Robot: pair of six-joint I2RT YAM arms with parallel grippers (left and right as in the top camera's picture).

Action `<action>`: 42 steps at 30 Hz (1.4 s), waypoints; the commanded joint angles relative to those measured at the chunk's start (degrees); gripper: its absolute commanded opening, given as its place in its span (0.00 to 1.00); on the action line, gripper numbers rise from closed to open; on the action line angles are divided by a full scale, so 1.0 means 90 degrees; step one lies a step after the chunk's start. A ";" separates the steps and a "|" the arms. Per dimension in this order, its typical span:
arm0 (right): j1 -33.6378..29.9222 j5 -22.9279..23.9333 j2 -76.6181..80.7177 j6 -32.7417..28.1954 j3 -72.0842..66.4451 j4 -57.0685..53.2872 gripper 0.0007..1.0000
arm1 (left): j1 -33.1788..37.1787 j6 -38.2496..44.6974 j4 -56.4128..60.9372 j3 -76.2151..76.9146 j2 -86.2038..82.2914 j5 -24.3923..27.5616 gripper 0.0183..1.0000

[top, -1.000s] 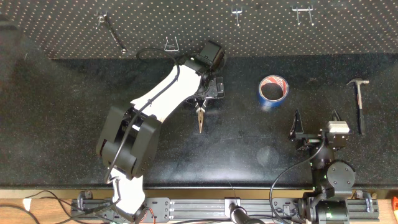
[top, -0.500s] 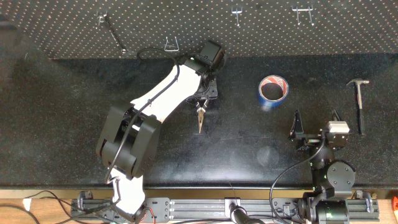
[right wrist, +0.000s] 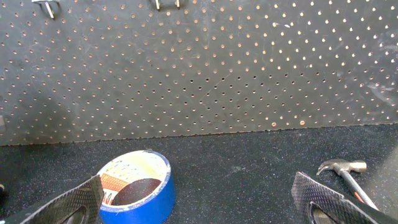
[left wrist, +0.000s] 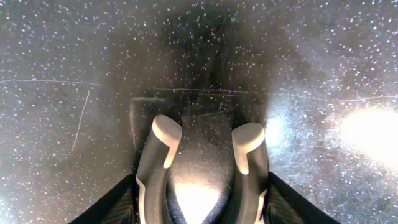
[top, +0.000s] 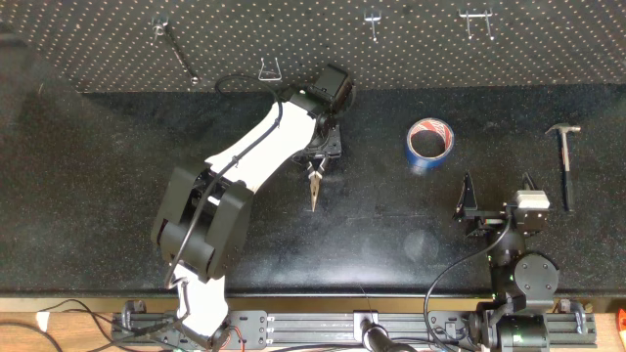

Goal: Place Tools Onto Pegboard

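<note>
The pliers [top: 314,191] lie on the black table with their nose pointing toward the arm bases. My left gripper [top: 326,147] is down at their handle end, near the pegboard [top: 293,39]. In the left wrist view the two pale-tipped handles of the pliers [left wrist: 163,155] sit between the black fingers of the left gripper [left wrist: 202,183], which is shut on them. My right gripper [top: 496,198] rests open near its base, holding nothing; the right wrist view also shows this gripper [right wrist: 199,211] open.
A blue tape roll [top: 429,143] [right wrist: 137,186] lies right of centre. A hammer [top: 563,161] [right wrist: 348,177] lies at the far right. A wrench [top: 179,51] hangs on the pegboard. Bare hooks [top: 270,70] [top: 372,22] [top: 476,22] stick out of the board.
The left gripper's fingers have drawn together around the pliers' handles. The right arm has not moved.
</note>
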 commanded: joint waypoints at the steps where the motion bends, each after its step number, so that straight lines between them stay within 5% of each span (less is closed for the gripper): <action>1: 0.0053 0.0056 -0.0046 0.0090 -0.0039 -0.0010 0.99 | 0.0010 0.0012 -0.0352 0.0107 -0.1044 -0.0653 0.01; 3: 0.0053 0.0056 -0.0046 0.0090 -0.0039 -0.0010 0.99 | 0.0036 0.0015 -0.0867 -0.0051 -0.3597 -0.2021 0.01; 6: 0.0053 0.0056 -0.0046 0.0090 -0.0039 -0.0010 0.99 | 0.0680 0.0410 0.0032 -0.0109 -0.4711 -0.2994 0.01; 8: 0.0053 0.0056 -0.0046 0.0090 -0.0039 -0.0010 0.99 | 0.1027 0.0852 0.1537 -0.0772 -0.5056 -0.2523 0.01; 12: 0.0053 0.0056 -0.0046 0.0090 -0.0039 -0.0010 0.99 | 0.1105 0.1256 0.3643 -0.2786 -0.6246 -0.2480 0.01; 20: 0.0053 0.0056 -0.0046 0.0092 -0.0039 -0.0010 0.99 | 0.1100 0.1926 0.6875 -0.3126 -0.4617 -0.2455 0.01; 42: 0.0053 0.0056 -0.0046 0.0092 -0.0039 -0.0010 0.99 | 0.1149 0.1972 0.7910 -0.3126 -0.3050 -0.2295 0.01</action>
